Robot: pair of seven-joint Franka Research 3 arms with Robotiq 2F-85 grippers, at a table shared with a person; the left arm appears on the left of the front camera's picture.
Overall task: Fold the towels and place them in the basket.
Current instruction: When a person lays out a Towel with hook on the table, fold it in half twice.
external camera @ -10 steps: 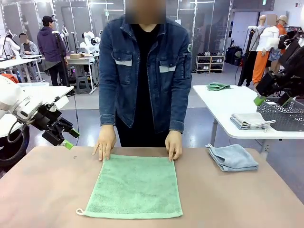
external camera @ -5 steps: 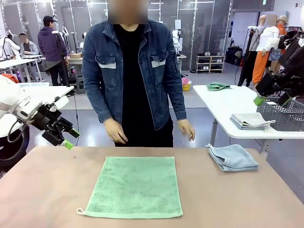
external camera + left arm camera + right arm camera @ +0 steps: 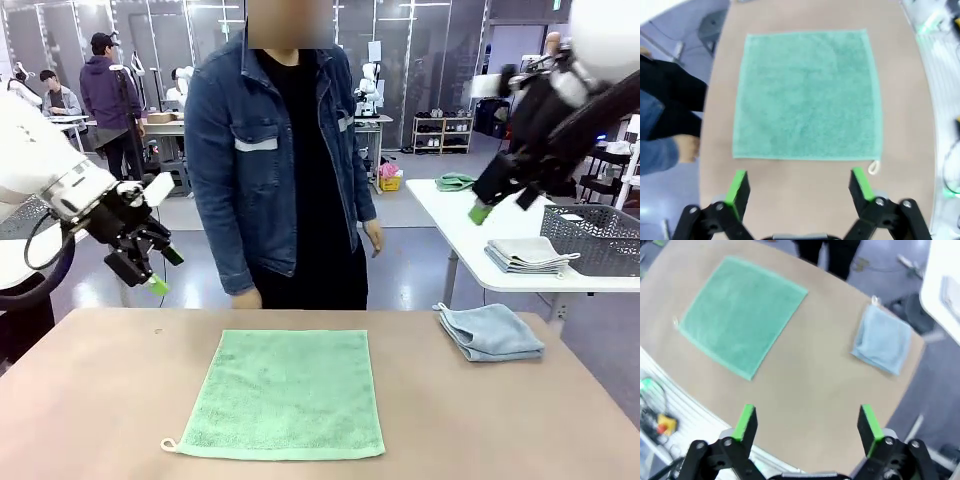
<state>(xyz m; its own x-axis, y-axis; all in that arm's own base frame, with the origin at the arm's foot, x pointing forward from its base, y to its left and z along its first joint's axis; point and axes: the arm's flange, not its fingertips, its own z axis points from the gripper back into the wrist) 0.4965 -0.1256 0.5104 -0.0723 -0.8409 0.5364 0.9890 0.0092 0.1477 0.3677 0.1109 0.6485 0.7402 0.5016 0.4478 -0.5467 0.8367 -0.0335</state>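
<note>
The green towel [image 3: 280, 392] is lying flat on the bench [image 3: 100, 400] by its near edge, the folded blue-grey towel [image 3: 490, 331] near its far right corner. The left pincer [image 3: 799, 176] and right pincer [image 3: 807, 421] are hovering wide, empty.

Bare tabletop [image 3: 90, 400] flanking green towel [image 3: 285, 395] — person [image 3: 280, 150] beyond

On brown surface [image 3: 100, 400]: green towel [image 3: 285, 390] spread flat at centre, loop [image 3: 168, 445] at its near left corner. Blue towel [image 3: 490, 330] folded, by far right edge, well apart from green towel. On white surface [image 3: 460, 215] behind, right: basket [image 3: 595, 240], towel stack [image 3: 528, 255] just beside it, crumpled green cloth [image 3: 458, 181] farther back.
</note>
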